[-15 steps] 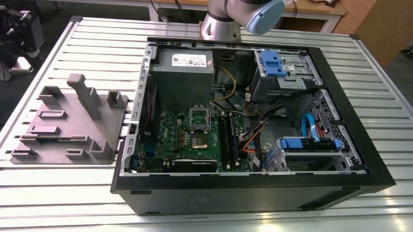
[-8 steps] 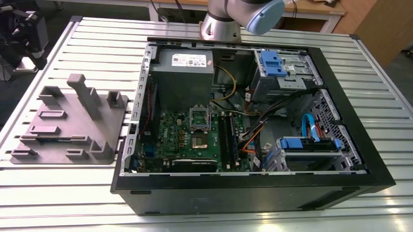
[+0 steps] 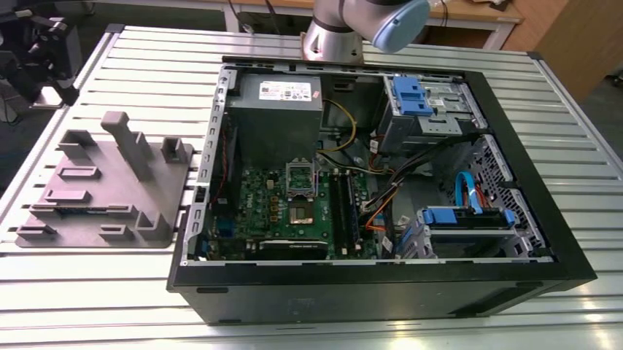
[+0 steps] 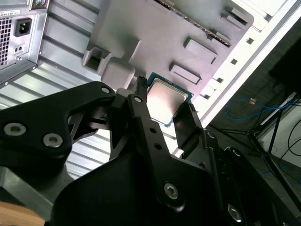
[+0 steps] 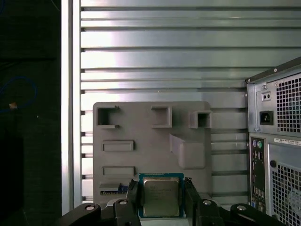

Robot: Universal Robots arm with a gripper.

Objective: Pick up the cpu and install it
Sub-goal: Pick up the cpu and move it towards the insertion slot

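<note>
Cpu (image 5: 161,197) control was my main concern at that moment, because the chip was off its support and in the air. In both wrist views I saw the gripper (image 5: 161,184) clamped on it, one of the fingers (image 5: 133,197) on each of two opposite edges, with the silver top facing the cameras. The grey fixture (image 5: 141,127) lay well below it on the slatted table (image 3: 117,306). In the exterior view this fixture sat at the exterior view's left of the open computer case (image 3: 545,240). I judged the pick as done and the carry as the step in hand. To do it well, I thought the chip had to be kept flat and square between the fingers, since a small twist would matter at the socket (image 3: 300,210) on the board inside the case. I judged the hold as narrow, only on the thin rim, so slow and smooth arm motion seemed safer than speed. More squeezing force was, in my opinion, not wise for such a thin part. I could not see its underside.
</note>
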